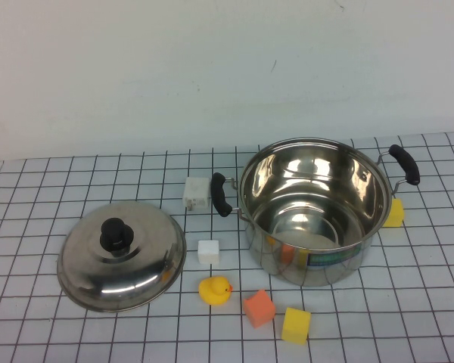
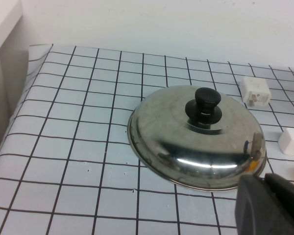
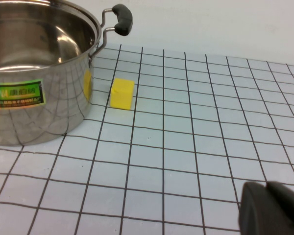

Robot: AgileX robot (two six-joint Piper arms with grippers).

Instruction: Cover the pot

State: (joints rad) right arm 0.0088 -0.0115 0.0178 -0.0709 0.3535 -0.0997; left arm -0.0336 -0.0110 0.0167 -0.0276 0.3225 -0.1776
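Note:
The pot (image 1: 314,208) stands open and empty at the right of the table, with black handles at its left and back right; it also shows in the right wrist view (image 3: 36,73). The domed steel lid (image 1: 122,255) with a black knob lies on the table at the left, apart from the pot, and shows in the left wrist view (image 2: 198,137). Neither arm shows in the high view. My left gripper (image 2: 264,177) is shut and empty, raised well above the table, short of the lid. My right gripper (image 3: 266,185) is shut and empty, over bare table away from the pot.
A white plug adapter (image 1: 197,193) and a white cube (image 1: 209,251) lie between lid and pot. A yellow duck (image 1: 215,290), an orange cube (image 1: 259,308) and a yellow cube (image 1: 296,325) lie in front of the pot. Another yellow cube (image 1: 394,213) sits at the pot's right.

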